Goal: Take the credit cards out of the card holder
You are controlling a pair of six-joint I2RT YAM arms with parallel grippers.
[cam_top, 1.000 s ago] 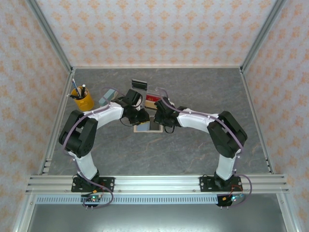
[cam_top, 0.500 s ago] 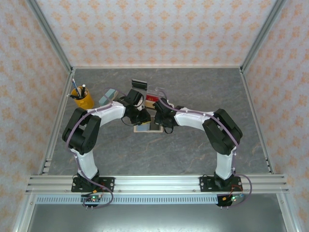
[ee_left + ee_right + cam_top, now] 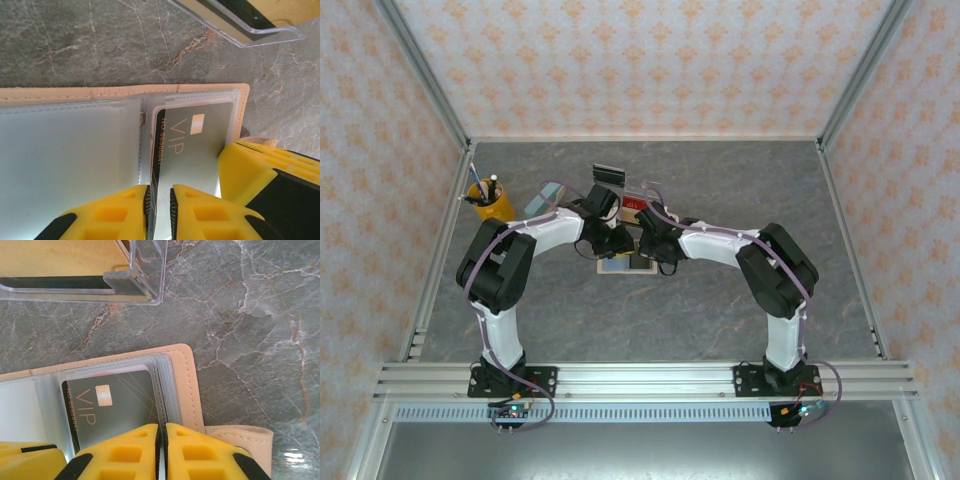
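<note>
Card holder (image 3: pixel 620 267) open flat on grey marbled table (image 3: pixel 720 300), mid-table, just in front of clear plastic tray (image 3: pixel 655 190). From above, largely covered by the two wrists meeting over it, left gripper (image 3: pixel 613 245) and right gripper (image 3: pixel 657 248) side by side, jaw state unreadable from that height. Added by the overhead camera: yellow cup (image 3: pixel 493 207) of pens well off to the left, dark upright block (image 3: pixel 608 173) behind the tray.

Left wrist camera: tan spine and border of the holder, frosted clear sleeves across the inside, dark VIP card (image 3: pixel 192 145) in the right-hand sleeve, gold chip near its top. Yellow left fingers (image 3: pixel 210 210) close together with a thin gap, still part open over the card's lower left edge. One yellow finger of the right arm pressed at the holder's right border, beside the card. Corner of the tray at top right.

Right wrist camera: card again, seen from the opposite side, plus the stack of sleeve edges to its right, the stitched tan border and the small closing tab (image 3: pixel 240 440) flat on the table. Right fingers (image 3: pixel 125 450) all but touching, closed on those sleeve edges just beside the card. Tray corner at top left, apart from the holder.
</note>
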